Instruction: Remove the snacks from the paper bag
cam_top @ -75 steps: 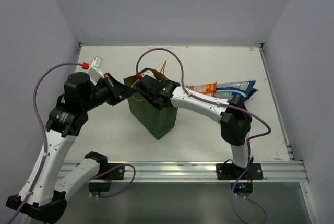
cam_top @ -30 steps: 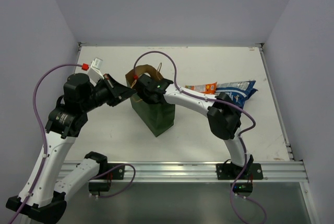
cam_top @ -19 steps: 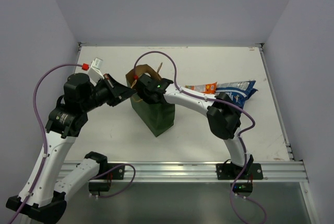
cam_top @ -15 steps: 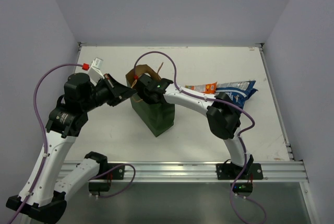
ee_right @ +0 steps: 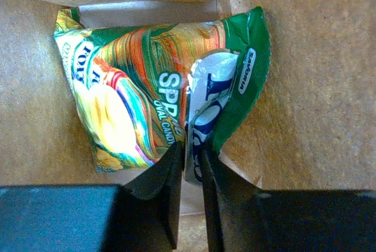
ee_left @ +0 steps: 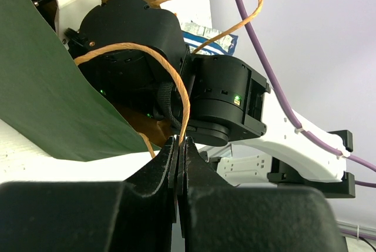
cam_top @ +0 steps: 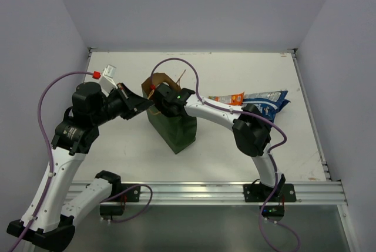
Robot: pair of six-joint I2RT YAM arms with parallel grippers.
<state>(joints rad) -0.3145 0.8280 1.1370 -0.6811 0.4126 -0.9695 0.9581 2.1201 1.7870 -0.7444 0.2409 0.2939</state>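
Observation:
The dark green paper bag (cam_top: 174, 133) stands mid-table, its brown mouth facing the left arm. My left gripper (cam_top: 144, 104) (ee_left: 180, 141) is shut on one thin loop handle (ee_left: 178, 81) at the bag's rim. The right arm's wrist (cam_top: 168, 96) reaches into the mouth, so the top view hides its gripper. Inside the bag, my right gripper (ee_right: 191, 153) is shut on the folded silver-blue edge of a green and yellow snack packet (ee_right: 132, 96) lying against the bag's end. An orange packet (cam_top: 231, 98) and a blue-and-white bag (cam_top: 267, 99) lie on the table to the right.
Brown paper walls (ee_right: 311, 87) close in tightly around the right gripper. The second handle (ee_left: 235, 5) loops over the right wrist. A purple cable (cam_top: 188, 67) arches above the bag. White walls bound the table on three sides.
The right wrist has gone deeper into the bag's mouth, and the bag has barely shifted. Over the last second both arms have stayed almost still.

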